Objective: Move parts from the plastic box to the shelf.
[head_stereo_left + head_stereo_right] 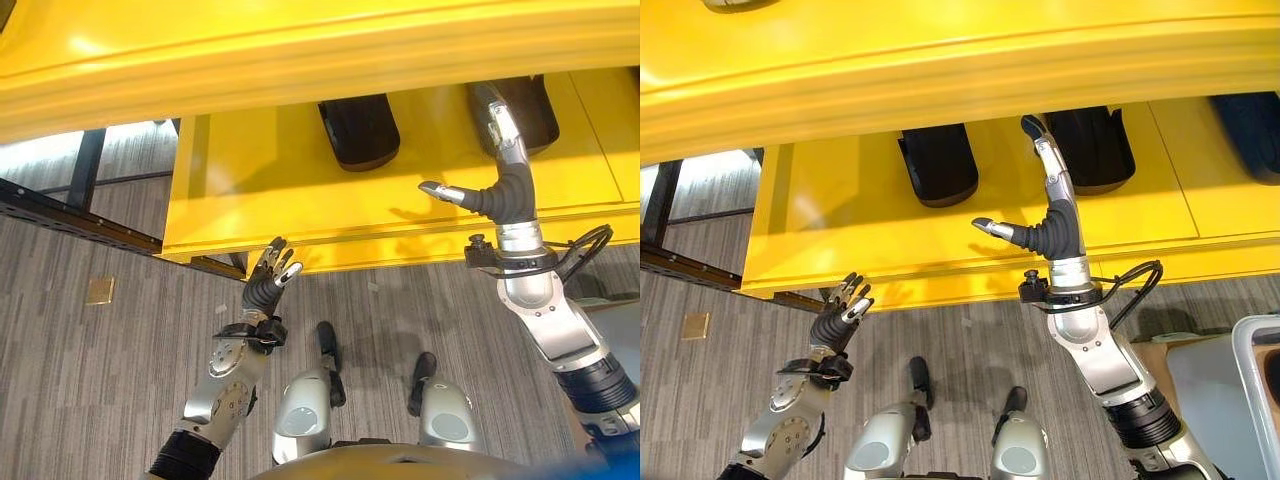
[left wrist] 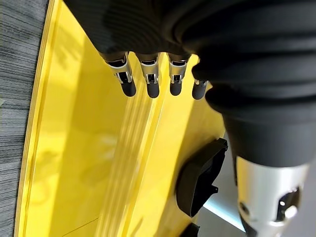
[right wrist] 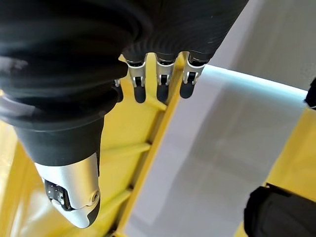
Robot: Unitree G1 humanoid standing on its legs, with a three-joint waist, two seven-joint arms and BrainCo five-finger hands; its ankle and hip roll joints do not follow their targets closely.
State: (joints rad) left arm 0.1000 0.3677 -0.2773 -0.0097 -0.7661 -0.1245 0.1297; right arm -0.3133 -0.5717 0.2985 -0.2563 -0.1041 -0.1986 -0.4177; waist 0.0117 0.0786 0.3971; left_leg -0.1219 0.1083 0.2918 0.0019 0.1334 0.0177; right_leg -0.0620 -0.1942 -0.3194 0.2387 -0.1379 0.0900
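1. The right hand (image 1: 1050, 225) reaches over the yellow shelf (image 1: 840, 215), fingers straight and thumb spread sideways, holding nothing.
2. Its fingertips lie just beside a black part (image 1: 1092, 148) resting on the shelf.
3. A second black part (image 1: 937, 163) sits on the shelf to the left.
4. The left hand (image 1: 268, 278) hovers at the shelf's front edge, fingers relaxed and empty.
5. The plastic box (image 1: 1260, 385) shows at the far right.

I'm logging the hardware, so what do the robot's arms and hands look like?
Both arms are silver-grey metal segments with black joint rings. The left hand and right hand have silver fingers with dark tips, with dark ribbed covers over hand backs and wrists.
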